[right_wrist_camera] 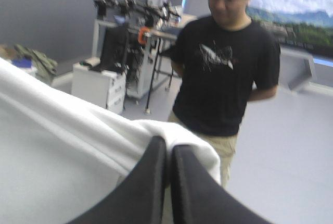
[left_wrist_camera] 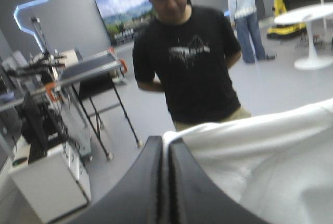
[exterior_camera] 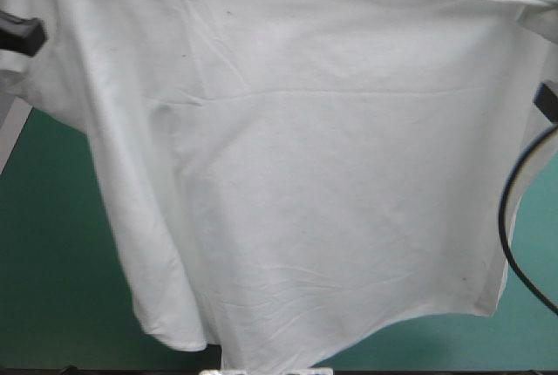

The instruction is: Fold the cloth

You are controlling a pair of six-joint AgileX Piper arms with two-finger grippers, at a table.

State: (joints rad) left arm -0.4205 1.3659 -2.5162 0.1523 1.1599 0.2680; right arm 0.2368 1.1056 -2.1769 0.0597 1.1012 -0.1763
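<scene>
Hanging as one white curtain, the cloth fills the high view from 9 o'clock to 3 o'clock. Its hem falls loose toward 6 o'clock, over the teal-green table. At 9 o'clock the left fingers are pressed all but together on one upper corner of the cloth, which runs off beside them. At 3 o'clock the right fingers pinch the opposite corner the same way. The arms probably hold it high and stretched so the fabric drops open and smooth, ready to be laid flat for folding. Count: one cloth, two pairs of fingers, both clamped on it, and one table.
</scene>
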